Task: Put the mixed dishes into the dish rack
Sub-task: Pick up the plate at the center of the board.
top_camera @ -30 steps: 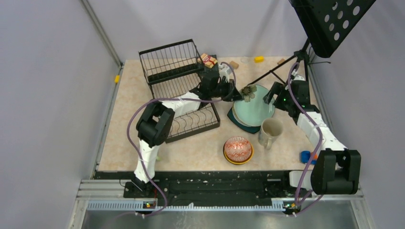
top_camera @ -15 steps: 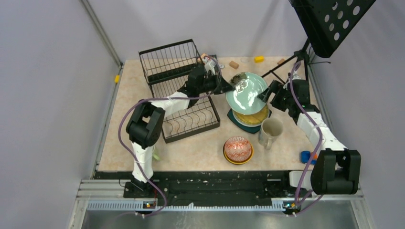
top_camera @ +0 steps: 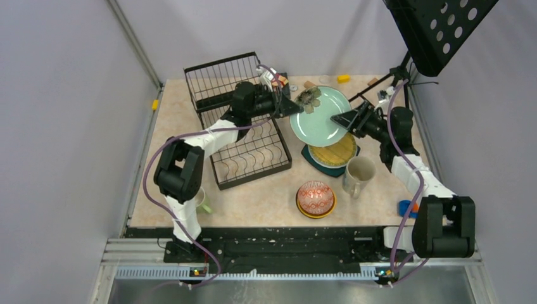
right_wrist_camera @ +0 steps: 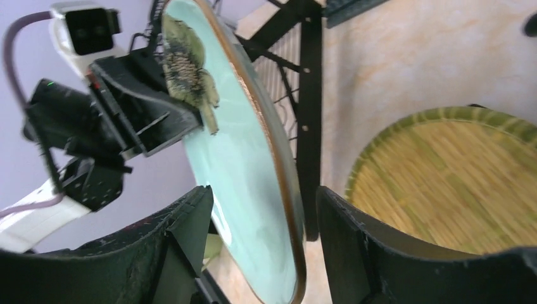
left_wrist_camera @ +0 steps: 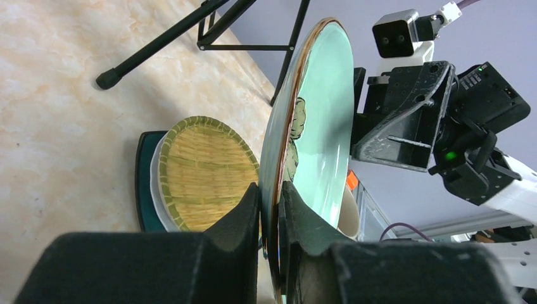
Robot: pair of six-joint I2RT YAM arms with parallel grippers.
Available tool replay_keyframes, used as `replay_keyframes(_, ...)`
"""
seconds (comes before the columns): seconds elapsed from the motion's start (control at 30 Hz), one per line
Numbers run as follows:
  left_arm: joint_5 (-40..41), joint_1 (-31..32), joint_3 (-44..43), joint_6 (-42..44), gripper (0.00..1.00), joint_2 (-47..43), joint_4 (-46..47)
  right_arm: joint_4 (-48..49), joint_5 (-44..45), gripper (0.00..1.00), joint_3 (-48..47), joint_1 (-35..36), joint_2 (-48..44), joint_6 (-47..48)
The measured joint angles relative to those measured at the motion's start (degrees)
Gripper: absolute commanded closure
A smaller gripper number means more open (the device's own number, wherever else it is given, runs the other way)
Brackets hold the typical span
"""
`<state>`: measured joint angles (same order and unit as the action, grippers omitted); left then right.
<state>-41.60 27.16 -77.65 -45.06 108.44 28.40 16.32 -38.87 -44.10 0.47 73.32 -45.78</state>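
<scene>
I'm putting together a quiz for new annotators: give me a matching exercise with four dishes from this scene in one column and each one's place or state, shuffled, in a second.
Column one:
1. teal plate
2. woven yellow plate
3. cream mug
4. red-patterned bowl

Column two:
A. sits inside a yellow-orange bowl
B. lies flat, topmost on the stack
C. held in the air, tilted, rim pinched by the left gripper
D. stands upright on the table

Pairs: 1-C, 2-B, 3-D, 4-A

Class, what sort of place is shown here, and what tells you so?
Probably a robot lab bench, not a kitchen: two robot arms bolted to a walled-in table, with a dish rack and a music stand.
</scene>
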Motion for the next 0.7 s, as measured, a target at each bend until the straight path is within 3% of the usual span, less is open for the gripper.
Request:
replay_keyframes(0.43,-3.8,-1.1,0.3,-1.1,1.0,-1.5,3.1,12.2,-7.6,0.53,1.3,-0.3,0.1,-6.4)
replay_keyframes(0.53,-4.6,-1.1,0.3,-1.5,1.0,-1.6,3.9,13.6,-8.5,0.58,1.4,-0.3,0.2,-7.0)
replay_keyframes(0.63,-5.3,-1.2,0.3,-1.8,1.0,-1.6,4.8,14.6,-9.2,0.71,1.4,-0.3,0.3,-7.3)
replay_keyframes(0.7,-5.5,-1.2,0.3,-2.1,1.0,-1.8,5.1,14.6,-9.5,0.73,1.4,-0.3,0.3,-7.3)
